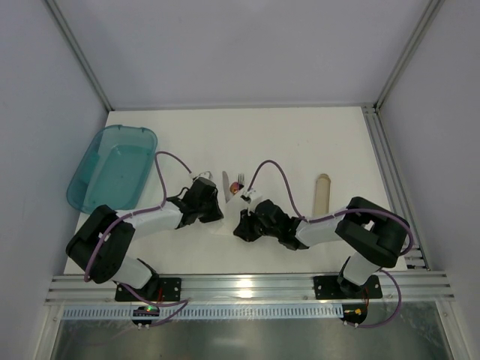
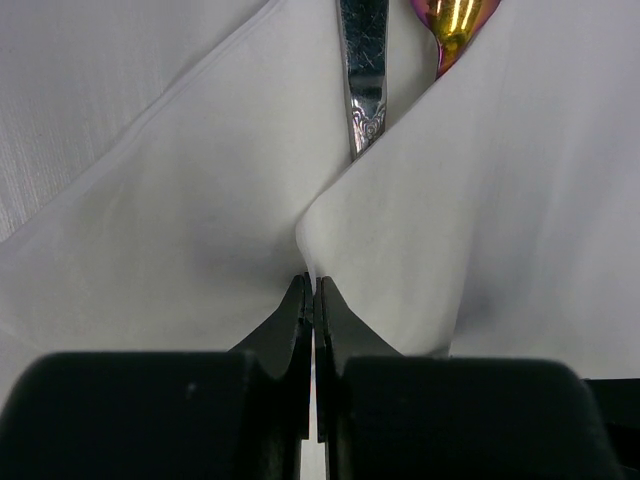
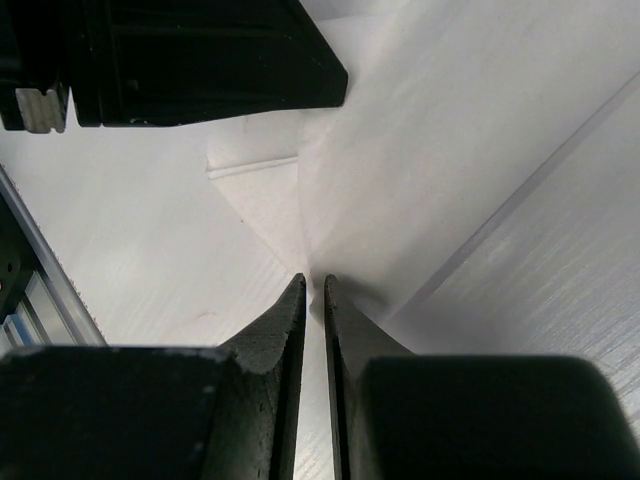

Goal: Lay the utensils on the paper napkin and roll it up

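Your napkin [image 1: 229, 215] lies on the worktop [image 1: 300, 142], and both grippers are on it. It is no longer flat. One flap is folded in over the utensils from the right.

The knife [image 1: 225, 182], spoon and fork [image 1: 239, 181] stick out side by side from the napkin's far edge, the knife on the left. Their lower parts are hidden under the flap. In the left wrist view, the knife's silvery shaft and the spoon's gold-pink stem each run in beneath a fold.

Your left gripper [image 1: 217, 212] is at the napkin's left side. Its jaws are pressed together, with a thin fold of napkin pinched at the tips at the edge of the folded flap.

Your right gripper [image 1: 240, 225] comes in from the napkin's right and near side, very close to the left one. Its jaws are nearly together, with only a narrow slit between them. A ridge of napkin runs into that slit, but it has not yet closed on the paper.

A teal tub [image 1: 112, 169] sits well off to the napkin's left and farther back. A tan stick [image 1: 322, 196] lies apart from the napkin, to its right.
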Motion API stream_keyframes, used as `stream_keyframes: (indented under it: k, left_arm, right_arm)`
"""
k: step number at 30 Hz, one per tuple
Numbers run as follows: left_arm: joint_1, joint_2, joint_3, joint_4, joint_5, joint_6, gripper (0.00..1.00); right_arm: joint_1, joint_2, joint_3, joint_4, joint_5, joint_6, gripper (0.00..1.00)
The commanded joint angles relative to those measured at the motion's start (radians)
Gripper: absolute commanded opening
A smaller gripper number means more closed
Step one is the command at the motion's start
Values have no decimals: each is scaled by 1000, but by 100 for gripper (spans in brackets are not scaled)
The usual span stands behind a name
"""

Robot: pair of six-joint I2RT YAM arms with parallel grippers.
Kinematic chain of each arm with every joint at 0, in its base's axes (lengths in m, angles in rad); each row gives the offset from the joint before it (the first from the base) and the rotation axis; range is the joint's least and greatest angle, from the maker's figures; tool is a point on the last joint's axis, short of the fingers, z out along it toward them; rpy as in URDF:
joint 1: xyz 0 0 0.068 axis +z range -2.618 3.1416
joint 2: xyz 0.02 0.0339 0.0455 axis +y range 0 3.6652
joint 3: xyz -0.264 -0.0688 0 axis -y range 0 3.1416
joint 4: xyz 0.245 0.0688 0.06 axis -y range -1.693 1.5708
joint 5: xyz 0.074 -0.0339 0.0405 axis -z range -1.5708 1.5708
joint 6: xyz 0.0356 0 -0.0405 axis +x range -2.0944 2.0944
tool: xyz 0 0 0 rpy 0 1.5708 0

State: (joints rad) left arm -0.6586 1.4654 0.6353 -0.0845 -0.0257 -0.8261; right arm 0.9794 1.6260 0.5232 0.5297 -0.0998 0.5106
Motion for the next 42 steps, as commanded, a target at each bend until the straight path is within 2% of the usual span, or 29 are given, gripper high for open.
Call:
stream_keyframes:
  k: [1, 8, 12, 15, 20, 26, 34, 42]
  left_arm:
    - [5, 7, -29, 11, -20, 16, 0]
    - [5, 15, -48, 43, 9, 9, 0]
    - [7, 9, -69, 66, 17, -4, 0]
    - [7, 9, -82, 78, 20, -13, 0]
    - [5, 15, -92, 81, 20, -25, 0]
    - [5, 16, -94, 80, 21, -33, 0]
    - [7, 15, -98, 69, 20, -50, 0]
    - [7, 13, -102, 37, 6, -71, 0]
  right_arm:
    - [7, -3, -25, 35, 14, 13, 14]
    - [2, -95, 4, -54, 32, 19, 14]
    - [-39, -111, 205, -265, 92, 2, 13]
    - [-87, -31, 352, -410, 138, -30, 4]
    - [-143, 151, 550, -464, 123, -70, 4]
    - [-145, 291, 731, -524, 123, -119, 4]
    - [-146, 390, 799, -616, 158, -132, 4]
    - [-145, 374, 756, -614, 187, -153, 4]
